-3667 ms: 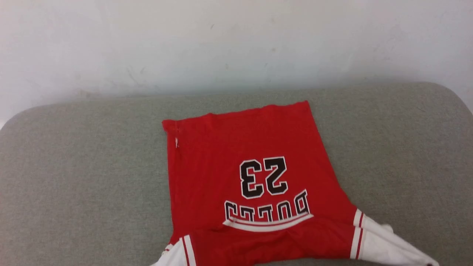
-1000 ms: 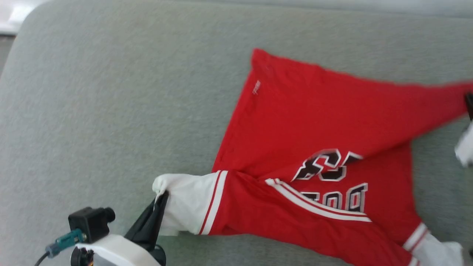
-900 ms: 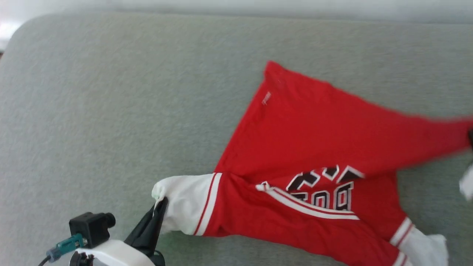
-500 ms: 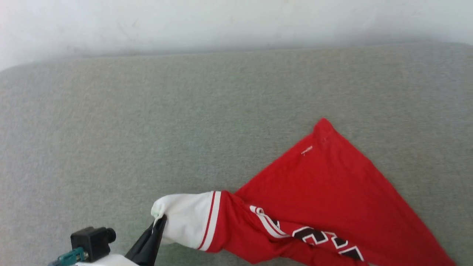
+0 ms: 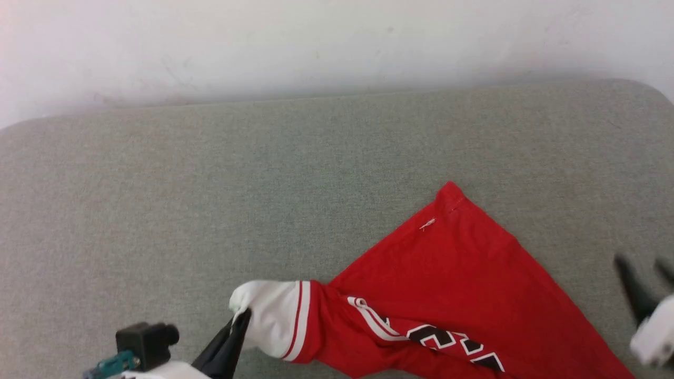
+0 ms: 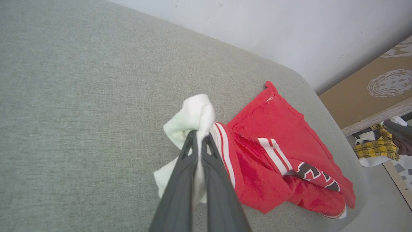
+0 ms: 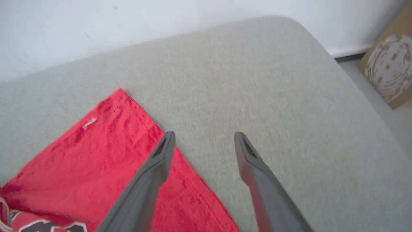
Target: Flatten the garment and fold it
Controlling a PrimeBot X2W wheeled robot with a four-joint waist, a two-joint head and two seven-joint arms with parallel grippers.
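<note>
A red shirt (image 5: 463, 284) with white sleeves lies on a grey cushion (image 5: 158, 210), at the near right, in front of a white wall (image 5: 316, 47). It is bunched rather than flat: one red hem corner points toward the far side, and black white-edged lettering shows in folds along the near edge. The left claw (image 6: 199, 137) is closed tight on the left white sleeve (image 5: 268, 321), pinching the cloth between its two dark fingers, with the sleeve end bunched above the tips. The right claw (image 7: 205, 135) is at the near right, just beside the shirt's right edge. Its fingers are spread wide and grip nothing. In the right wrist view one finger lies over the red hem and the other over bare cushion.
</note>
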